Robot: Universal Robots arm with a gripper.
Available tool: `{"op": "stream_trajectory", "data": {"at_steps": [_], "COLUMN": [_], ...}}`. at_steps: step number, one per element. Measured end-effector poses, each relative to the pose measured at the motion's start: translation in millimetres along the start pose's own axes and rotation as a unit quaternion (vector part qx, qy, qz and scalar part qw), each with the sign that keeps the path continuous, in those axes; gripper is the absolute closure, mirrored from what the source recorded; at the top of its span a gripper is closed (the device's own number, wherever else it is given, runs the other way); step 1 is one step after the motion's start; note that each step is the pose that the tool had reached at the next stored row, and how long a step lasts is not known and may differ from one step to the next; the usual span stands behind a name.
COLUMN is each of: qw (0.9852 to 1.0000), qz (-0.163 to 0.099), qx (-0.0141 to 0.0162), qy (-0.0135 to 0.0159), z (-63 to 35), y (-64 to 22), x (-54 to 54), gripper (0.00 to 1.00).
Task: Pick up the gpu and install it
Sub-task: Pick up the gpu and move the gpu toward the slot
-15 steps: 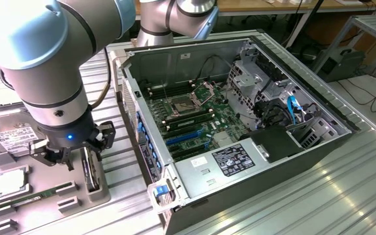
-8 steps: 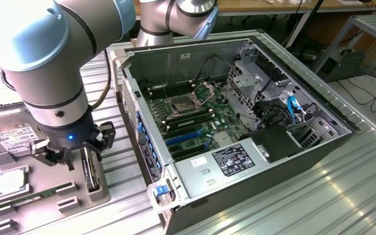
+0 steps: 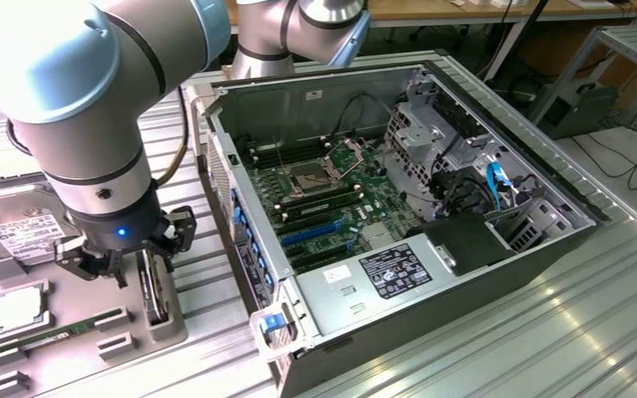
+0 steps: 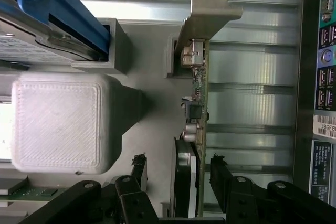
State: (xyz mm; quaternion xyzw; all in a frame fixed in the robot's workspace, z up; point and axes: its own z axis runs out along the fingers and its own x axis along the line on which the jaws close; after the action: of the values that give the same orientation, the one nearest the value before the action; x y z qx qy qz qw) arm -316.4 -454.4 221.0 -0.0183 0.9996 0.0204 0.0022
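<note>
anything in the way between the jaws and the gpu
Nothing visible. The gpu stands on edge in its holder, and the gripper has its open jaws on either side of it, with nothing between them and the card.

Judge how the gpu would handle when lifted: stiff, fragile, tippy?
Likely stiff: the gpu is a thin board with a metal bracket. Probably fragile, as components sit exposed along it. Standing on edge in the grey holder, it could tip if pushed sideways.

gpu point(image 4: 197, 114) bracket point(image 4: 210, 14): silvery metal, dull sheen. block point(image 4: 58, 121): white plastic, rough layered. table point(image 3: 584, 332), 5 o'clock of case point(image 3: 296, 108) in exterior view: ribbed glossy metal
</note>
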Motion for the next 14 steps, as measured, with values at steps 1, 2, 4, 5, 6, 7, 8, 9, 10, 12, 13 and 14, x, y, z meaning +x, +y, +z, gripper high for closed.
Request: {"op": "stream_trajectory", "data": {"at_steps": [1, 2, 4, 5, 6, 7, 8, 9, 10, 12, 13, 14], "qw": [1.0000, 1.0000, 1.0000, 1.0000, 1.0000, 1.0000, 1.0000, 1.0000, 1.0000, 1.0000, 1.0000, 1.0000], "qz": [0.000, 0.001, 0.001, 0.001, 0.001, 0.001, 0.001, 0.001, 0.001, 0.001, 0.001, 0.001], "qx": [0.0001, 0.0000, 0.0000, 0.0001, 0.0001, 0.0000, 0.0001, 0.0000, 0.0001, 0.0001, 0.0001, 0.0001], "qy": [0.0000, 0.0000, 0.0000, 0.0000, 0.0000, 0.0000, 0.0000, 0.0000, 0.0000, -0.0001, 0.0000, 0.0000], "z": [0.3, 0.6, 0.9, 1.0, 1.1, 1.3, 1.5, 1.7, 1.8, 2.2, 2.4, 2.4], "y": [0.0, 0.0, 0.0, 0.0, 0.0, 0.0, 0.0, 0.0, 0.0, 0.0, 0.0, 0.0], "x": [0.0, 0.0, 0.0, 0.0, 0.0, -0.1, -0.1, -0.1, -0.1, -0.2, -0.2, -0.2], "gripper": [0.40, 0.40, 0.41, 0.47, 0.47, 0.55, 0.55, 0.55, 0.55, 0.55, 0.55, 0.56]}}
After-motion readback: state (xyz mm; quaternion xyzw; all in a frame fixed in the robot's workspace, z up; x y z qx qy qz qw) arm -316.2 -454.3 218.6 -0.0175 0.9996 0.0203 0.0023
